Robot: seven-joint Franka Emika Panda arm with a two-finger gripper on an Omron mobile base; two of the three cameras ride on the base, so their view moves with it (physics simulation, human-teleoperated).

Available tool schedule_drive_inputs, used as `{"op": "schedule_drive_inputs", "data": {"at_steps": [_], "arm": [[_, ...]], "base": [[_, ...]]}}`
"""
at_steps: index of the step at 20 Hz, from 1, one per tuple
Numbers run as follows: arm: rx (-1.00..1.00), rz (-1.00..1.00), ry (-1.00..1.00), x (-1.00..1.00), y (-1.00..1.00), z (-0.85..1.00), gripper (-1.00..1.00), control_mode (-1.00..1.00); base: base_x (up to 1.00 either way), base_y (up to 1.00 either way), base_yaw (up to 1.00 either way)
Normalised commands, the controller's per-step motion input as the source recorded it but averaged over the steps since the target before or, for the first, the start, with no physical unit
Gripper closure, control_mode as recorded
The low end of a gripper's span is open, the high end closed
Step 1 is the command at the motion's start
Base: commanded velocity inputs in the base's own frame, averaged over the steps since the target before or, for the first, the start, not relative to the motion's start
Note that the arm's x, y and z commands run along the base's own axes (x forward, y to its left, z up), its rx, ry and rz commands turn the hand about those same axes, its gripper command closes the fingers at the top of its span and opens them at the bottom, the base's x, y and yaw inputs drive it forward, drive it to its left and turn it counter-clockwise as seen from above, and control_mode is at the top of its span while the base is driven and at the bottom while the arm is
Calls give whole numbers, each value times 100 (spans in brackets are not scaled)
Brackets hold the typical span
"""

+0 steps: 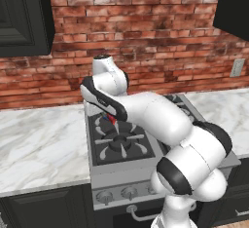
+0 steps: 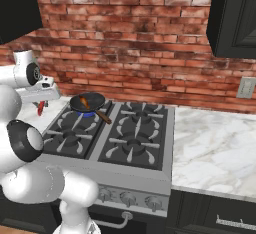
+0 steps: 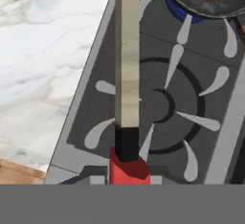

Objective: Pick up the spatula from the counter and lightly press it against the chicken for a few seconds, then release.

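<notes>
Spatula (image 3: 127,74) fast in hand (image 2: 42,103) over front burner (image 3: 162,106); pale blade plain in hand view.

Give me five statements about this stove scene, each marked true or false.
1. The tool is shut on the spatula. True.
2. The pan sits on a front burner. False: it is on the back left one.
3. The spatula is pressed on the chicken. False: it is apart from it, over the front left burner.
4. Blue flame shows under the pan. True.
5. The wall behind the stove is tiled white. False: it is red brick.
</notes>
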Motion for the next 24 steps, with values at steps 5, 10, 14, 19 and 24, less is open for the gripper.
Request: {"op": "schedule_drive_inputs", "data": {"at_steps": [5, 10, 14, 19, 24], "arm": [[-3, 20, 0, 15, -54, 19, 100, -100], [0, 20, 6, 12, -51, 18, 100, -100], [12, 13, 17, 8, -49, 14, 100, -100], [16, 18, 1, 0, -56, 20, 100, -100], [2, 27, 0, 1, -41, 31, 100, -100]], "base": [[0, 0, 0], [0, 0, 0], [0, 0, 0], [0, 0, 0], [0, 0, 0]]}}
